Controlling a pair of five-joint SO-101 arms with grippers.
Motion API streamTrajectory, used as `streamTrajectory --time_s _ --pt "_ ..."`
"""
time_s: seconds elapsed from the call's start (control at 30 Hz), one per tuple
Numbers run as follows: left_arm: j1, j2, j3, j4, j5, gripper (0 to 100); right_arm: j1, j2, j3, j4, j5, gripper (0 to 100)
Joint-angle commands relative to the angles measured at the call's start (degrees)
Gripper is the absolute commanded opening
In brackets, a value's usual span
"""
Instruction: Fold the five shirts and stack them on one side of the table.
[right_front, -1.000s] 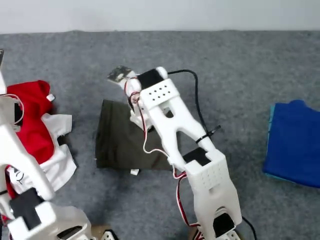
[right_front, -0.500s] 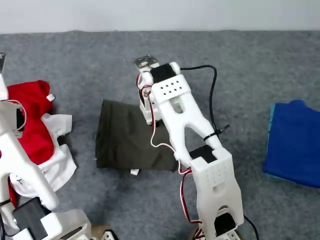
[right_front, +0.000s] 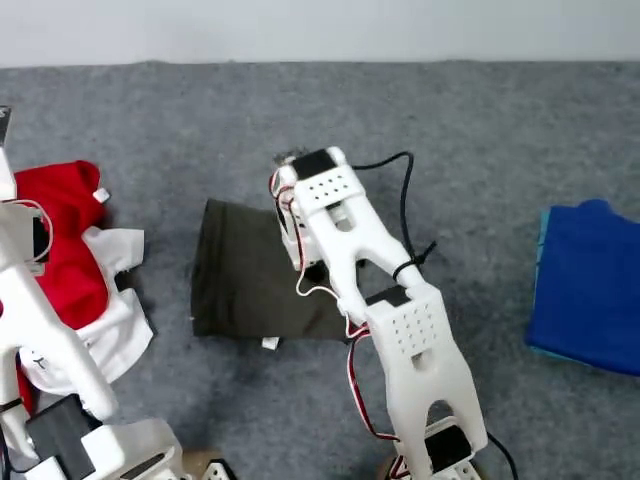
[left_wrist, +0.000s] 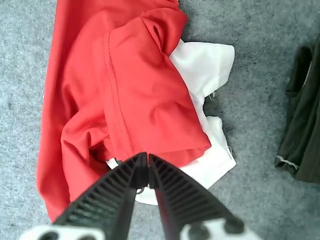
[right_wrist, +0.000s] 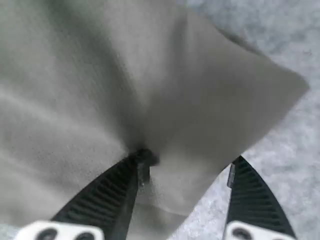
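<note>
A dark olive shirt (right_front: 245, 270) lies flat, partly folded, at the table's middle. My right arm (right_front: 335, 205) is bent down over its far right corner. In the right wrist view my right gripper (right_wrist: 186, 167) is open; one finger (right_wrist: 131, 177) presses on the olive cloth (right_wrist: 100, 85), the other sits past the shirt's edge over the carpet. A crumpled red shirt (left_wrist: 120, 85) lies on a white shirt (left_wrist: 205, 65) at the table's left. My left gripper (left_wrist: 148, 161) hangs above them, shut and holding nothing. Folded blue shirts (right_front: 590, 285) sit at the right edge.
Grey carpet (right_front: 480, 150) covers the whole table, with open room at the back and between the olive shirt and the blue stack. The left arm (right_front: 35, 310) rises along the left edge beside the red and white heap (right_front: 70, 250).
My right arm's wrist swung right from the olive shirt's far edge, then came back down onto its far right corner. The left arm shifted slightly, then stayed still.
</note>
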Motion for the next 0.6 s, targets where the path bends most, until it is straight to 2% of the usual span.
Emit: streamTrajectory --time_s 0.0,0.07,0.17,0.23,0.37,0.57 --pt "0.00 -2.90 -0.13 0.09 0.35 2 0.92 3.03 -2.90 -2.07 -0.62 24.0" --pt "0.00 -2.90 -0.13 0.09 0.35 2 0.92 4.79 -2.90 -2.51 -0.18 16.7" --pt "0.00 -2.90 -0.13 0.09 0.35 2 1.27 5.23 -2.99 -1.80 0.70 0.6" --pt "0.00 -2.90 -0.13 0.09 0.35 2 1.89 5.23 -2.99 0.75 2.29 3.0" --pt "0.00 -2.90 -0.13 0.09 0.35 2 3.74 2.77 -3.25 4.44 4.48 1.2" --pt "0.00 -2.90 -0.13 0.18 0.35 2 6.55 -8.31 3.08 4.62 14.51 1.0"
